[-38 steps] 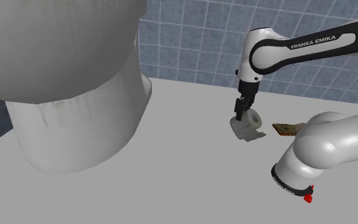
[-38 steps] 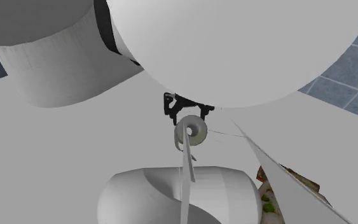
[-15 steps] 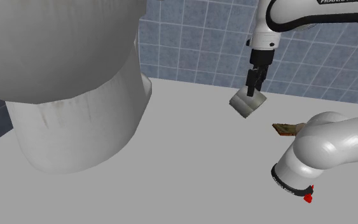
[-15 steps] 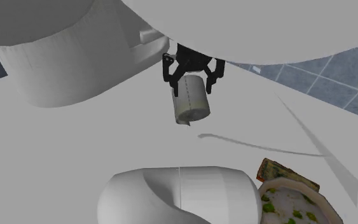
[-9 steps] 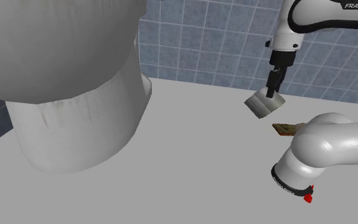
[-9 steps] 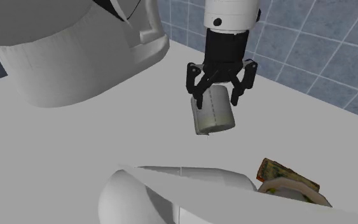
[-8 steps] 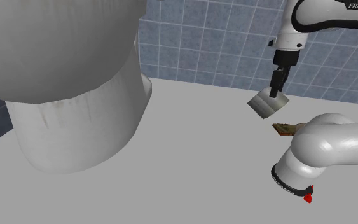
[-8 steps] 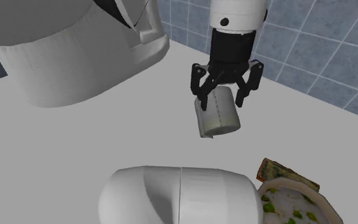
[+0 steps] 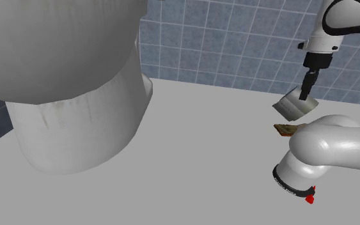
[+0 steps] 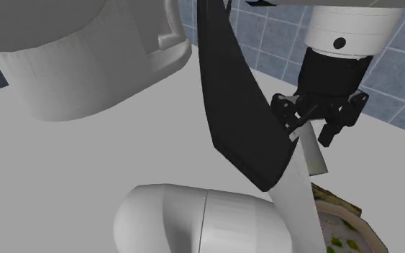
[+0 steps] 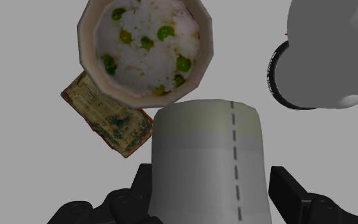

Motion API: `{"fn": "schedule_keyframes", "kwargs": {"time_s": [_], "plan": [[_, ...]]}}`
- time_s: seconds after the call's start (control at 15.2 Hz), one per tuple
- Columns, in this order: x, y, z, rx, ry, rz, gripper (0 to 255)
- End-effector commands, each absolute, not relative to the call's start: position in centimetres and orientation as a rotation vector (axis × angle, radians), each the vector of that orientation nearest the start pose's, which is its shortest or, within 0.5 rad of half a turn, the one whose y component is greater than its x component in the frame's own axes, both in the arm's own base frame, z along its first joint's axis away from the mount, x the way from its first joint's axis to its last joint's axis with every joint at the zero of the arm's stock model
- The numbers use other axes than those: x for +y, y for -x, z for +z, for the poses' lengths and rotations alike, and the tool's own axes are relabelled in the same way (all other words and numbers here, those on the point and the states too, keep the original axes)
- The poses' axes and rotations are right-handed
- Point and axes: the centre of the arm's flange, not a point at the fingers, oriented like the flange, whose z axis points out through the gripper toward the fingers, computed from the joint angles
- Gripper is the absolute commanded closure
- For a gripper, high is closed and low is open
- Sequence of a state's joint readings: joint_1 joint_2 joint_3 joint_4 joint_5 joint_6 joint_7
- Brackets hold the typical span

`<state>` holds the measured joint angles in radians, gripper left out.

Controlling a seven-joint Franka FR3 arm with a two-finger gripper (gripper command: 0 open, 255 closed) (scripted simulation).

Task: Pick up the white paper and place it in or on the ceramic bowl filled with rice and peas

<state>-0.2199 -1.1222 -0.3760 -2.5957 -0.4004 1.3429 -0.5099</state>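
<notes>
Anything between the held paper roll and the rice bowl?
Nothing in the wrist view: the paper roll nearly meets the bowl; a patterned slab lies beside.

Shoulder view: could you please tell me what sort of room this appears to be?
Probably a bathroom: a blue tiled wall behind a pale counter, a large white rounded fixture, and a perforated white paper roll in the claw.

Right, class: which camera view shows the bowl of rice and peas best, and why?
The wrist view: the bowl lies almost whole beyond the paper roll, rim and filling plain. The second exterior view catches just its edge at the lower right corner; in the shoulder view the arm hides it.
</notes>
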Motion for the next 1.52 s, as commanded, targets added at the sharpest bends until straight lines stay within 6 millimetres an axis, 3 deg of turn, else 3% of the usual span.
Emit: {"fn": "schedule_keyframes", "kwargs": {"time_s": [0.0, 0.4, 1.45], "plan": [[-20.4, -12.6, 52.2, -0.140, 3.111, 0.273, 255], [-26.1, -6.8, 52.7, -0.140, 3.111, 0.273, 255], [-26.1, -6.8, 44.2, -0.140, 3.111, 0.273, 255]]}}
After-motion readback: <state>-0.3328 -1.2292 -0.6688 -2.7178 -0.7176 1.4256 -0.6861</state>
